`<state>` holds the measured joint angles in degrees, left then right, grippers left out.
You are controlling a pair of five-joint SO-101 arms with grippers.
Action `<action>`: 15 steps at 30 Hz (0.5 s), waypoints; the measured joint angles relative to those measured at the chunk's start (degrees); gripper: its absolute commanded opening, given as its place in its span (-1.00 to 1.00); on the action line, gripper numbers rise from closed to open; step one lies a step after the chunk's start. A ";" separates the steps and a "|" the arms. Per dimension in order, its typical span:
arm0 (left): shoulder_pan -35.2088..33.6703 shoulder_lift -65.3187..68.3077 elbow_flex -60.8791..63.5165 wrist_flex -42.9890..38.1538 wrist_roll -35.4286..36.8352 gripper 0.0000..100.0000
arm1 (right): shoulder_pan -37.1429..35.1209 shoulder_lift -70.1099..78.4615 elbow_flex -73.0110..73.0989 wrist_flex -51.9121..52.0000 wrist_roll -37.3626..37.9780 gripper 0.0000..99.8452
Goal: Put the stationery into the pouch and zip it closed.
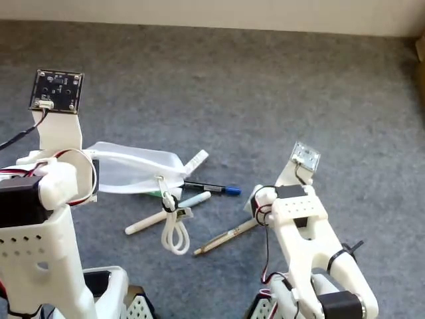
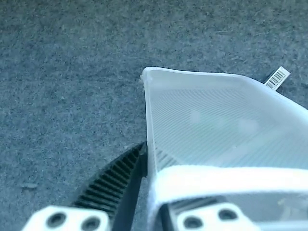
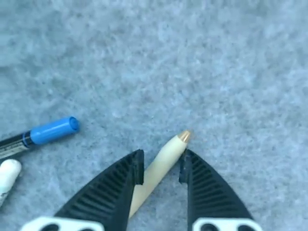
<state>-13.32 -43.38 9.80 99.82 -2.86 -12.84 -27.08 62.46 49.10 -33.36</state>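
A white mesh pouch (image 1: 136, 169) is held up at its left end over the grey carpet with its zip pull and white loop strap (image 1: 174, 234) at its near end. My left gripper (image 2: 150, 155) is shut on the pouch (image 2: 216, 120) edge, with one finger showing through the mesh. A blue-capped pen (image 1: 214, 189), a white pen (image 1: 166, 214) and a cream pen (image 1: 226, 239) lie beside the pouch mouth. My right gripper (image 3: 161, 166) is open and low over the carpet. Its fingers (image 3: 126, 179) straddle the cream pen (image 3: 166, 154) near its brown tip. The blue-capped pen (image 3: 48, 131) lies off to one side.
Grey carpet (image 1: 265, 86) covers the whole surface, with free room beyond the pouch and to the right. A small white tag (image 1: 197, 160) sticks out at the pouch's far corner. Both arm bases stand at the near edge.
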 measured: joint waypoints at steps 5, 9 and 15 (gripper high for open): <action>0.00 0.00 0.00 0.00 0.00 -0.99 | -0.09 -0.79 2.99 -0.62 2.73 -0.80; 0.00 0.00 0.00 0.00 0.00 -0.99 | 0.09 -0.88 3.60 -0.62 3.16 -1.00; 0.00 0.00 0.00 0.00 0.00 -0.99 | 0.18 -0.53 3.96 -0.62 6.51 -0.99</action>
<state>-13.32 -43.38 9.80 99.82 -2.86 -12.66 -27.60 66.42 48.48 -26.86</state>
